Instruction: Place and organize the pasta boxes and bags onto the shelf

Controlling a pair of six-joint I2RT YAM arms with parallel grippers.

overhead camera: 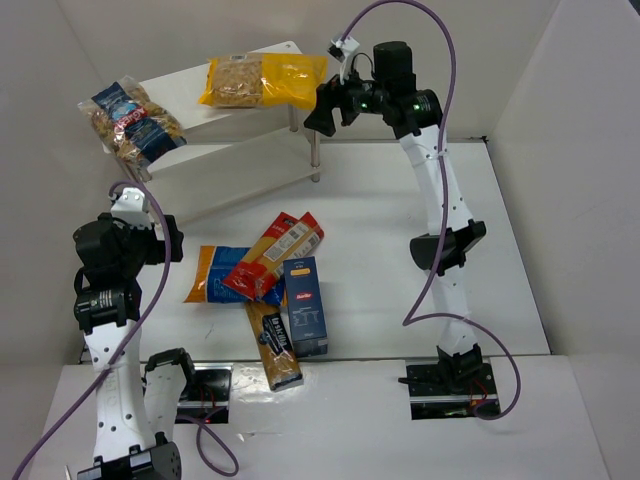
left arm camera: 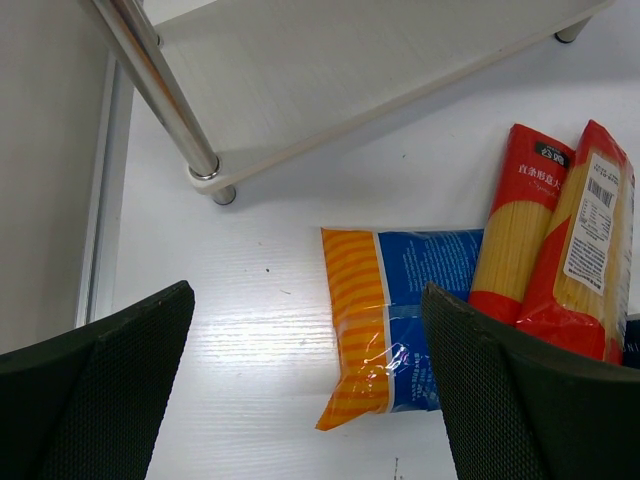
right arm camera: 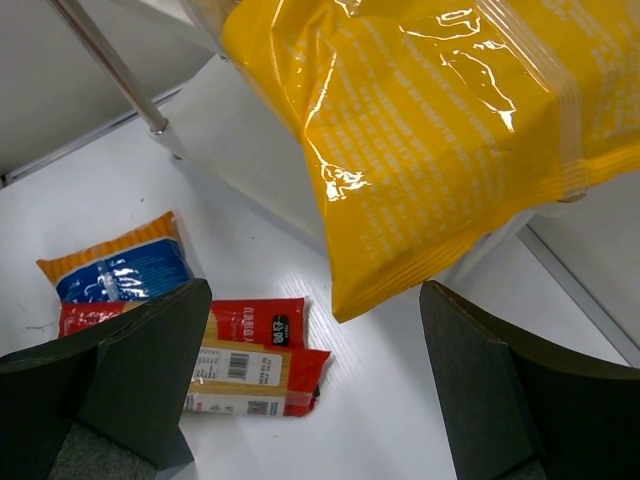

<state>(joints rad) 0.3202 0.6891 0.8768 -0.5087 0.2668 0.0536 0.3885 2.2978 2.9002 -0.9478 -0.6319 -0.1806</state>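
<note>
A white two-tier shelf [overhead camera: 190,85] of flat boards on thin metal legs stands at the far left of a white table [overhead camera: 380,200]. Seven pasta packs are in view: two on the shelf and five on the table.

At the top board's left end lies one clear crinkly bag with a dark blue label [overhead camera: 130,120], overhanging the edge. At the right end lies one bright yellow bag with a clear end [overhead camera: 262,80].

The left gripper [left arm camera: 308,300] hangs over the near left of the table with its fingers spread wide, holding nothing. A shelf leg [left arm camera: 165,90] stands just beyond it.

To its right lies one flat orange-and-blue bag [overhead camera: 215,272]. What look like two long red-orange spaghetti packs [overhead camera: 275,252] rest side by side across its right end. One long tan-and-dark carton [overhead camera: 275,345] slants toward the near edge. One dark blue carton with a yellow-orange label [overhead camera: 306,305] lies against its right side.

The right gripper [right arm camera: 315,290] hovers at the shelf's far right end, fingers released and empty. The yellow bag's overhanging corner is just beside it, ungripped.
</note>
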